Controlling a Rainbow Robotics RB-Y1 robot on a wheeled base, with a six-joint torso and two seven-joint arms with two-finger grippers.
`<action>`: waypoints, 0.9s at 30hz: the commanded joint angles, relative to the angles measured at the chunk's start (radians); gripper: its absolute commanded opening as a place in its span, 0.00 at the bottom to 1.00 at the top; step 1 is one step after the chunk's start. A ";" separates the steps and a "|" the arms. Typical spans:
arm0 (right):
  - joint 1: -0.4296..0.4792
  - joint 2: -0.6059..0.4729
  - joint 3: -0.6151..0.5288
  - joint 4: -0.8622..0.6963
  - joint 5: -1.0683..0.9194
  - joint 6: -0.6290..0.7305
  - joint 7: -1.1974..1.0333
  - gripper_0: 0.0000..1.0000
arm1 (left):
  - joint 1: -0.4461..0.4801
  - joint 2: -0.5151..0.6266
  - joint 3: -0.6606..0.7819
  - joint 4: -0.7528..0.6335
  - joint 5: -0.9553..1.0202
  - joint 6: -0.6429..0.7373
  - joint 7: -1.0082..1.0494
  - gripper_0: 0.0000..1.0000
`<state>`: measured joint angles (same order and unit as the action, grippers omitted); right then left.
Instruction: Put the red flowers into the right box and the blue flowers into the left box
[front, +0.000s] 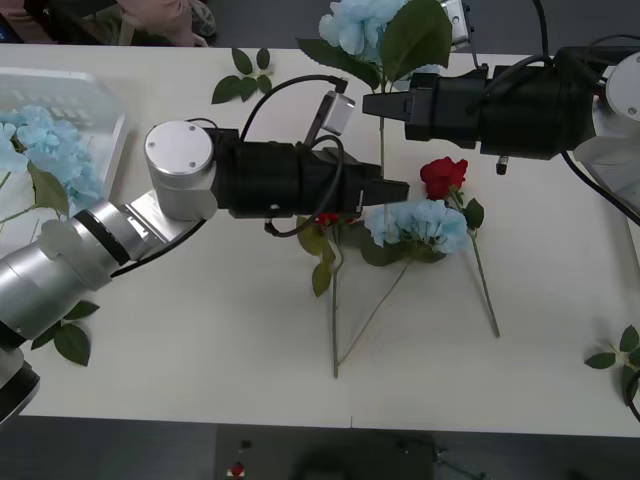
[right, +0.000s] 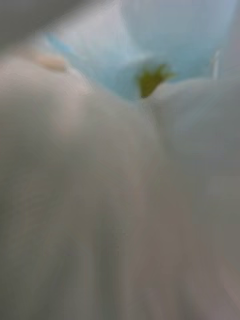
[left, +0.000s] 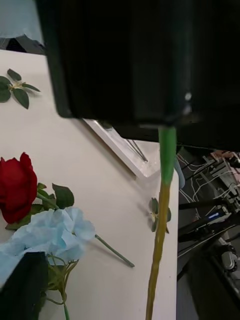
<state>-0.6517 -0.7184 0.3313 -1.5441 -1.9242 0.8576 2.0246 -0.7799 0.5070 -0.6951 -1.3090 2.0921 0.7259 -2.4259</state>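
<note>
The left hand (front: 400, 190), black-fingered, is hovering over the white worktop (front: 200, 330); I cannot tell its grip. The right hand (front: 368, 104) is pinching a fluffy pale-blue flower (front: 362, 22) by its thin stem, bloom pointing away. A deep-red rose (front: 443, 177) and another blue flower (front: 428, 222) are lying between, stems toward the robot.

red flowers: one deep-red rose (front: 443, 176) lying mid-table, stem running toward the near edge; a second bloom (front: 326, 218), probably red, half hidden
blue flowers: one cluster (front: 428, 222) flat beside the rose; another (front: 360, 24) lifted at the far edge; more (front: 45, 140) in the left box (front: 110, 140)
</note>
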 joint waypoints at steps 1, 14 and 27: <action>-0.036 0.008 -0.003 -0.033 -0.004 -0.006 -0.040 0.00 | -0.016 0.008 0.008 -0.026 0.017 -0.033 -0.044 0.00; -0.036 0.008 -0.003 -0.033 -0.004 -0.009 -0.046 0.00 | -0.016 0.025 0.008 -0.036 0.022 -0.077 -0.045 0.00; -0.085 -0.009 -0.003 -0.040 0.149 0.064 -0.029 0.87 | 0.010 0.424 0.008 -0.041 0.101 0.076 -0.018 0.00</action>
<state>-0.7008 -0.7184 0.3319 -1.5446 -1.7793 0.9185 2.0240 -0.7796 0.7726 -0.6962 -1.3204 2.1619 0.7400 -2.4259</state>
